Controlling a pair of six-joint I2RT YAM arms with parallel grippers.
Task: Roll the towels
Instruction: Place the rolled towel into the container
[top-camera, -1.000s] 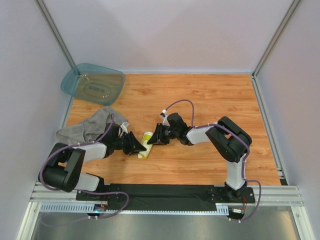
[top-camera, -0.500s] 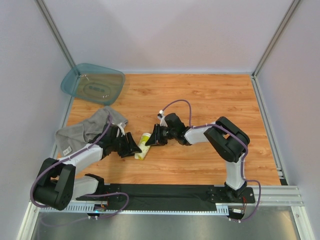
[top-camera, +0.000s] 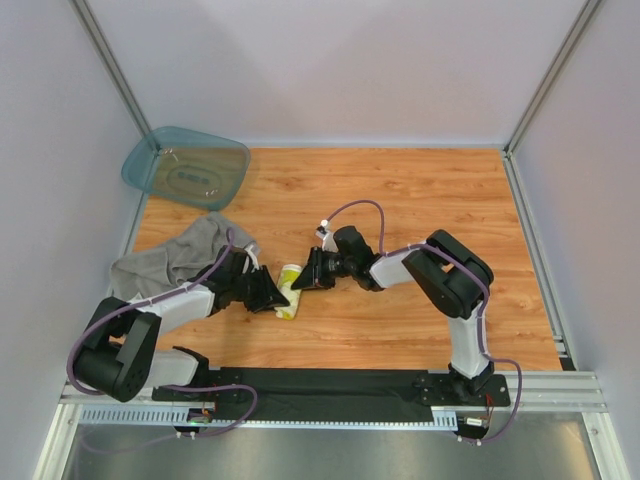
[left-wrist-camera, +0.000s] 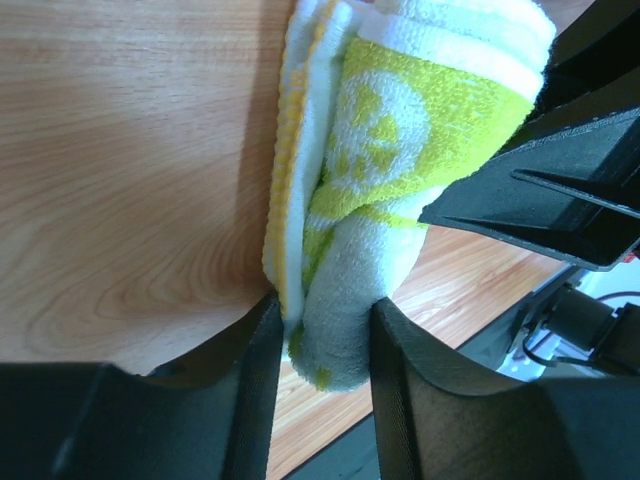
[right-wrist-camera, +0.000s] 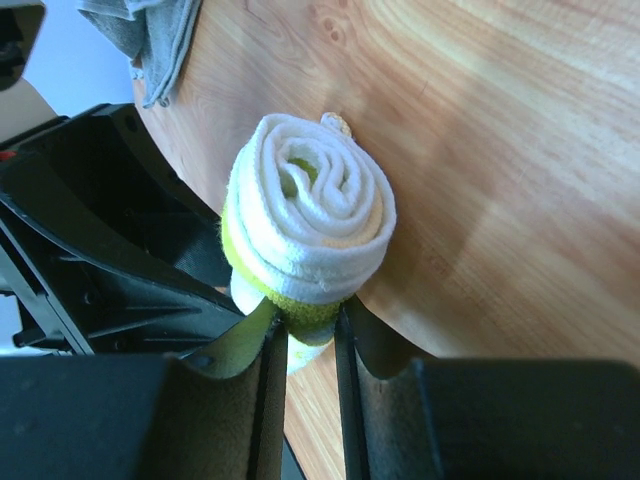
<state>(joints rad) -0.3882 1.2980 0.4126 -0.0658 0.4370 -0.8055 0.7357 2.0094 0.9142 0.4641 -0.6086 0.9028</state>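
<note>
While both arms reach in to meet near the middle of the wooden table (top-camera: 430, 190), the yellow-and-white cloth (top-camera: 288, 291) lies between them, wound into a tight roll that rests on the wood. The left gripper (left-wrist-camera: 322, 318) is clamped on one end of the roll. In the left wrist view, its two dark fingers press against the terry from either side, and the cloth bulges out between them. The right gripper (right-wrist-camera: 304, 325) grasps the opposite end. In the right wrist view, the spiral of white layers faces the camera, and the two fingers pinch the yellow-green outer wrap at its lower edge. The black body of each gripper shows in the other's wrist view, just beside the roll. The grey towel (top-camera: 172, 258) lies crumpled and unrolled at the left side of the table, partly under the left forearm and apart from the small roll. The translucent teal tub (top-camera: 186, 168) sits at the far left corner, beyond the grey towel and not touching it.
</note>
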